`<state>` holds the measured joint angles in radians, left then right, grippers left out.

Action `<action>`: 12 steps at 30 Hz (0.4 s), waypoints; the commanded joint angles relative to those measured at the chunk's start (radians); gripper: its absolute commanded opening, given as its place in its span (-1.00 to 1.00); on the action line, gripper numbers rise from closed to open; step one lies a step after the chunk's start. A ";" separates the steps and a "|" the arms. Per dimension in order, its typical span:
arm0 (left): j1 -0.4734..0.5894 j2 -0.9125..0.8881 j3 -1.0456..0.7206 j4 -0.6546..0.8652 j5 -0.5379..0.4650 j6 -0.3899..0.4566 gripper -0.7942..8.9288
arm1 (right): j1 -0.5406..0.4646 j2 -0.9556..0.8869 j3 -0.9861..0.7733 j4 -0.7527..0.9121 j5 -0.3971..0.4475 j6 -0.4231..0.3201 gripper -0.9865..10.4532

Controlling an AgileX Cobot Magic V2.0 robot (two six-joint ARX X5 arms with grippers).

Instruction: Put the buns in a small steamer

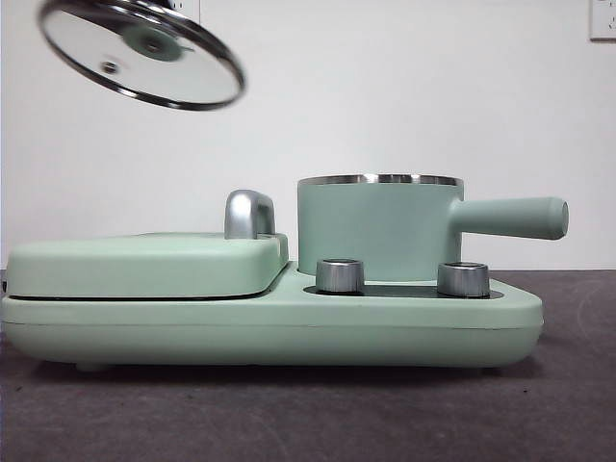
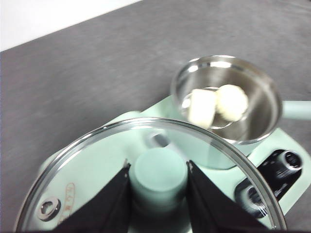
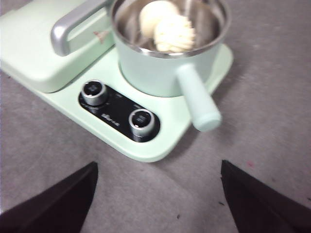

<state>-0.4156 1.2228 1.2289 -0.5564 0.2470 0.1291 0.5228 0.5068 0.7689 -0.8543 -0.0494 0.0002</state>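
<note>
Holding the glass lid [image 2: 146, 174] by its green knob [image 2: 158, 175], the left gripper [image 2: 158, 182] has both black jaws pressed against the knob's sides, lid raised in the air and tilted. Front view shows that lid [image 1: 144, 53] high at the upper left, well above the flat griddle section [image 1: 144, 265], clear of the pot; only a bit of the gripper itself is seen there, at the top edge. Small steamer [image 1: 380, 226] sits uncovered on the right half of the mint-green cooker base [image 1: 289, 322], steel rim on top, long green side handle [image 1: 510, 217] pointing right. Both buns are inside the steamer: smooth bun [image 3: 155, 14] and ridged swirl bun [image 3: 176, 34] lie side by side, touching, on the steel bottom. Left wrist view also shows the two buns [image 2: 216, 104] in the open pot [image 2: 226, 97], somewhat blurred. Right gripper [image 3: 158, 194] hovers over the grey table [image 3: 252, 97] on the near side of the cooker, jaws spread wide, nothing between them. Two silver control knobs [image 3: 95, 92] [image 3: 142, 120] sit on a black panel at the base's near edge, just in front of the steamer. Silver griddle handle [image 3: 73, 24] lies left of the pot, close beside it. White wall [image 1: 385, 87] behind.
</note>
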 commanded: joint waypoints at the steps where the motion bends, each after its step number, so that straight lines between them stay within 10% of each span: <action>1: -0.056 0.051 0.017 0.090 0.013 -0.031 -0.80 | 0.005 -0.019 0.002 0.006 0.006 0.023 -0.13; 12: -0.238 0.309 0.017 0.505 0.012 -0.097 -0.81 | 0.005 -0.039 0.002 0.006 0.005 0.026 -0.13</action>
<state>-0.6430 1.5192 1.2289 -0.1104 0.2543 0.0505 0.5228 0.4652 0.7677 -0.8558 -0.0483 0.0090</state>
